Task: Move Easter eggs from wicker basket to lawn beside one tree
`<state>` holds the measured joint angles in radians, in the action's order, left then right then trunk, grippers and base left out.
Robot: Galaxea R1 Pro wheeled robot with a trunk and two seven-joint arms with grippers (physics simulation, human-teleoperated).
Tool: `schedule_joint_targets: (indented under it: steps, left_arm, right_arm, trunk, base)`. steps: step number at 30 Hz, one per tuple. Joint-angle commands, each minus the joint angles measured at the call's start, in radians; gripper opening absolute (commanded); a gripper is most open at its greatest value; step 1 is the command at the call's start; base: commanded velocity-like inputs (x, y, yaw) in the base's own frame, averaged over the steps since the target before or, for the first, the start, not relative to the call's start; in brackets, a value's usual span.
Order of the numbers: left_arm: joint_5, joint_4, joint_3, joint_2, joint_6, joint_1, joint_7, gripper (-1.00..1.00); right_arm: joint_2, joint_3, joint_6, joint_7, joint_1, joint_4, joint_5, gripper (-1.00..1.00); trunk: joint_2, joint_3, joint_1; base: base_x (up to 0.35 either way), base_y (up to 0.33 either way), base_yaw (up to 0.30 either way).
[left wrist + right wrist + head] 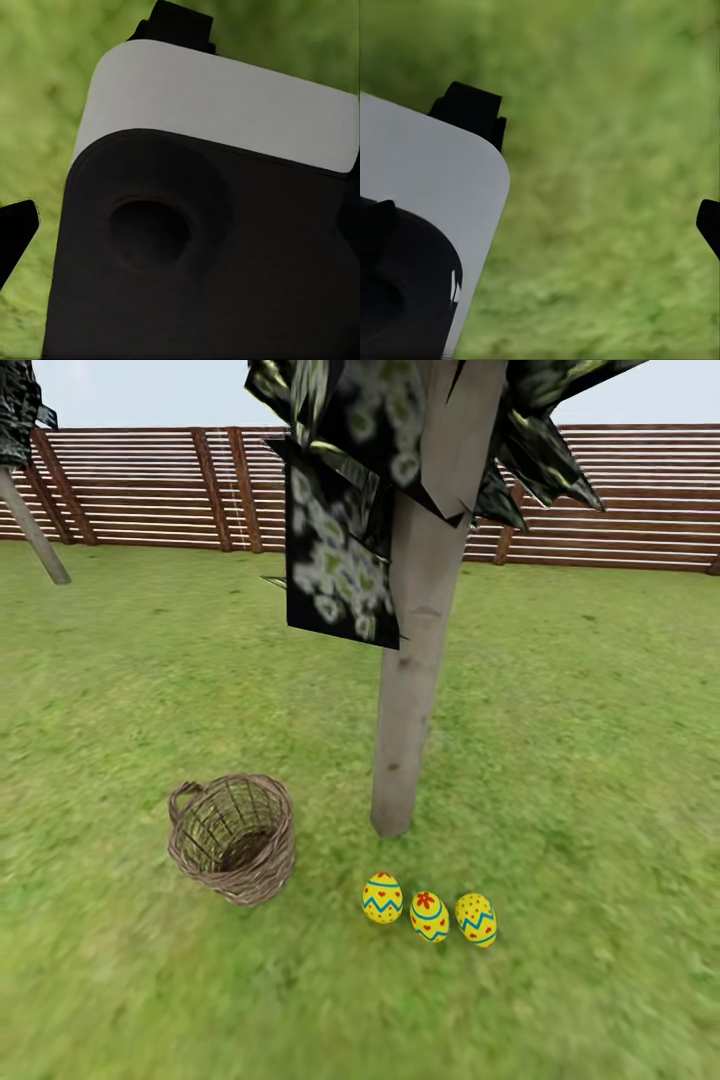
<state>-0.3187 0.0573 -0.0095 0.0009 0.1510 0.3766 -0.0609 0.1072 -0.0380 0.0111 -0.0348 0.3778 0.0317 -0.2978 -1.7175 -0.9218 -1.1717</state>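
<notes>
Grass runs across the whole head view: mottled lawn (600,760), slatted reddish-brown fence (640,490) along the top of the frame, pale sky above it. Centre frame stands the tree (415,690), thick grey-beige trunk, dark blocky foliage hanging over the upper middle. A second, leaning trunk (35,530) sits at the upper left edge.

Wicker basket (233,837): lower left of centre, upright on the grass, left of the trunk's foot. Interior looks empty; only weave and a dark bottom visible.

Three Easter eggs (429,916): lower centre, in a short row on the lawn just below and slightly right of the trunk base, close together, apart from the basket.

Judgement: the eggs look out of the basket and grouped by one tree, so the task appears essentially done; nothing obvious left beyond confirming the basket is empty.

Wrist views: blurred grass behind dark and white robot housing (210,225). Finger spacing on either gripper is not readable, so I cannot tell whether they are spread or closed; no egg is seen held
</notes>
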Motion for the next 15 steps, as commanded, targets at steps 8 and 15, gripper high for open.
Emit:
schedule_joint_targets:
  steps: [8,15]
  left_arm:
    - [-0.007,0.0,0.0,0.001,-0.027,-0.011,-0.002,1.0]
    - [-0.007,0.0,0.0,0.001,-0.077,-0.011,-0.002,1.0]
  right_arm:
    - [0.0,-0.003,0.001,-0.002,0.0,0.002,-0.003,1.0]
    - [0.0,-0.003,0.001,-0.002,0.0,0.002,-0.003,1.0]
  trunk:
    - [0.056,0.025,0.031]
    - [0.105,0.047,0.058]
  base:
    - [0.0,0.0,0.0]
    - [0.0,0.0,0.0]
